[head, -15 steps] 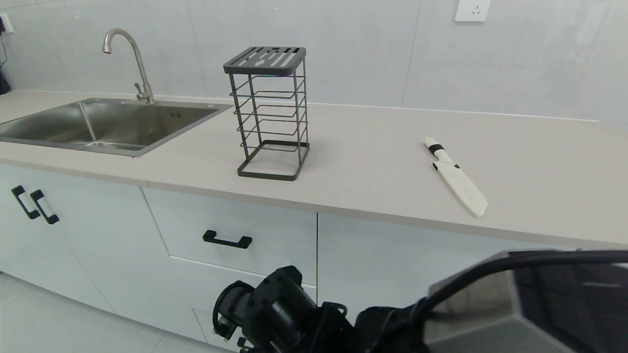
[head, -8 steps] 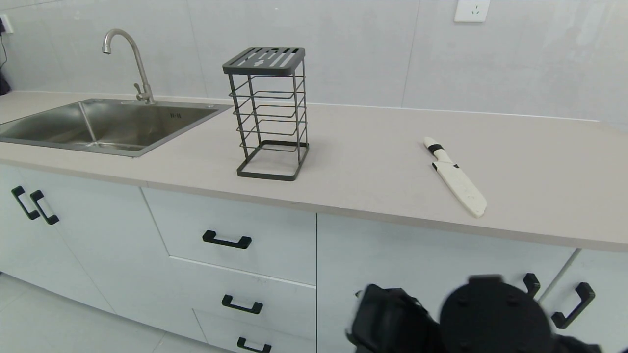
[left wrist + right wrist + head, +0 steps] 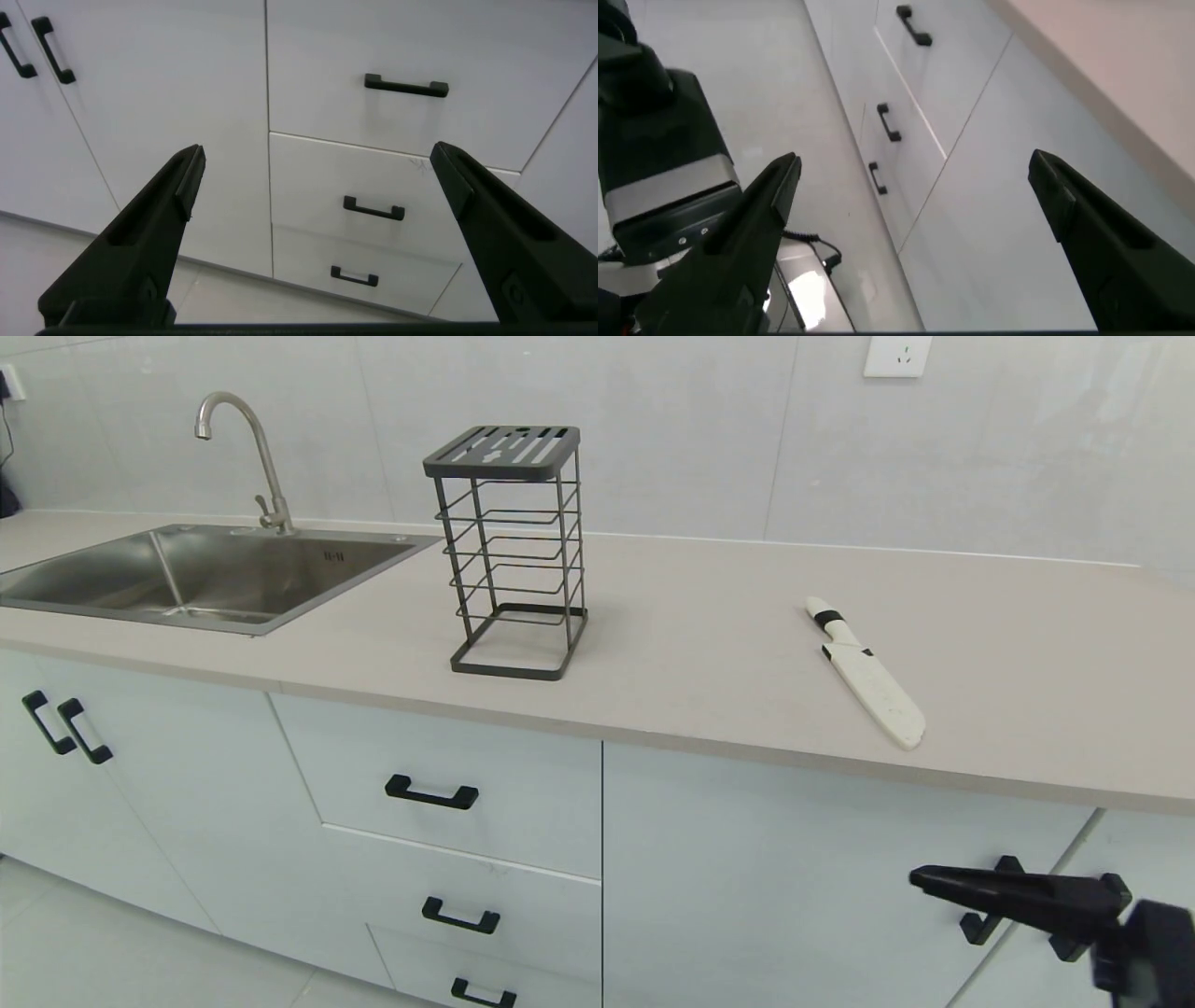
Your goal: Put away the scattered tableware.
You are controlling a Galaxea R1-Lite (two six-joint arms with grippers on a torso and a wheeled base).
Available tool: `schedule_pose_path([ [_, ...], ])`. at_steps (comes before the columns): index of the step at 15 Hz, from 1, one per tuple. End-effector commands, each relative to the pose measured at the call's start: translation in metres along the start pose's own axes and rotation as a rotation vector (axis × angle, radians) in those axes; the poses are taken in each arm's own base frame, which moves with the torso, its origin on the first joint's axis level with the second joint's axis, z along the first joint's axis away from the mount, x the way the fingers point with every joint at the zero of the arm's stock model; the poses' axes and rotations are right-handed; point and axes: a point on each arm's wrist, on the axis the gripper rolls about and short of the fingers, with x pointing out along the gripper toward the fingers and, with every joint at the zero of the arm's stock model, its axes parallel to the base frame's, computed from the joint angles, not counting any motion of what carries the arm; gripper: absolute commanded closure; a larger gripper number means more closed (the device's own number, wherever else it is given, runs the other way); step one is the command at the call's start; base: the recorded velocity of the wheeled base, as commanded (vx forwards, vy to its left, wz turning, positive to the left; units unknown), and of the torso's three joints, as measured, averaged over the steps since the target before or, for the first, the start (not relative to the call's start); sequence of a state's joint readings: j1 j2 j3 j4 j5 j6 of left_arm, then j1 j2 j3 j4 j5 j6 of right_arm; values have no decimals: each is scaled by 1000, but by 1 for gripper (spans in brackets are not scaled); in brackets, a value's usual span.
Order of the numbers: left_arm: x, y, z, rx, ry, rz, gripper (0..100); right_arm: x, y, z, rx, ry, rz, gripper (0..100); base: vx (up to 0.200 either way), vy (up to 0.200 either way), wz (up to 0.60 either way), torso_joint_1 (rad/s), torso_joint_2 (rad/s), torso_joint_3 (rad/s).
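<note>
Knife: lies flat on the desk, well to the right of the rack. Its handle points toward the wall and its tip toward the front edge, close to that edge.
Knife build: a pale, speckled blade or sheath, I cannot tell which, and a white handle with black bands.
Handling: likely light and stiff, with a smooth, hard surface that may slip under a weak pinch. If the blade is ceramic, it is probably brittle and would chip on a knock or a drop.
Where to hold: the handle looks the better place, being rounder and thicker than the blade and safe to squeeze. A pinch across its width, near the black band by the blade, should stop the knife swinging.
Difficulty: it lies low on the desk, so the fingertips probably need to come down almost to the surface on either side of it.
Rack: a black wire frame with a slotted top, standing upright beside the sink. It is probably where the knife goes, blade down through a slot.
Right claw: fingers spread wide and holding nothing. It is low in front of the cupboard doors, below the desk edge and not yet over the knife.
Left claw: fingers also spread wide and empty, facing the drawer fronts.
</note>
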State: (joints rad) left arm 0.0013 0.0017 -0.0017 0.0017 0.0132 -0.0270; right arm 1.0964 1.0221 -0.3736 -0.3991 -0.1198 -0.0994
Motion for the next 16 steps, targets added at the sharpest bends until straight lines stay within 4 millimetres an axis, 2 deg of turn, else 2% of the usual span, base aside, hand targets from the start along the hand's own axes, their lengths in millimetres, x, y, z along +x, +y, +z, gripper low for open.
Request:
schedule_pose_path([
  [1, 0, 0, 0, 1, 1, 1, 0, -33, -9, -4, 24, -110, -60, 0, 0, 0, 0, 0, 0, 0],
  [4, 0, 0, 0, -1, 1, 1, 0, -61, -22, -18, 64, -177, -266, 0, 0, 0, 0, 0, 0, 0],
  [6, 0, 0, 0, -1, 1, 1, 0, -76, -24, -42, 116, -178, -430, 0, 0, 0, 0, 0, 0, 0],
  [7, 0, 0, 0, -1, 1, 1, 0, -80, -24, -49, 125, -176, -492, 0, 0, 0, 0, 0, 0, 0],
  [8, 0, 0, 0, -1, 1, 1, 0, -88, -24, -56, 137, -186, -629, 0, 0, 0, 0, 0, 0, 0],
  [9, 0, 0, 0, -1, 1, 1, 0, -93, -24, -58, 142, -201, -707, 0, 0, 0, 0, 0, 0, 0],
  [12, 0, 0, 0, 1, 1, 1, 0, -114, -8, -68, 119, -311, -859, 0, 0, 0, 0, 0, 0, 0],
  [13, 0, 0, 0, -1, 1, 1, 0, -124, 5, -76, 125, -373, -944, 0, 0, 0, 0, 0, 0, 0],
  [14, 0, 0, 0, -1, 1, 1, 0, -127, 14, -83, 140, -387, -1033, 0, 0, 0, 0, 0, 0, 0],
  [16, 0, 0, 0, -1, 1, 1, 0, -123, 19, -98, 151, -361, -1092, 0, 0, 0, 0, 0, 0, 0],
])
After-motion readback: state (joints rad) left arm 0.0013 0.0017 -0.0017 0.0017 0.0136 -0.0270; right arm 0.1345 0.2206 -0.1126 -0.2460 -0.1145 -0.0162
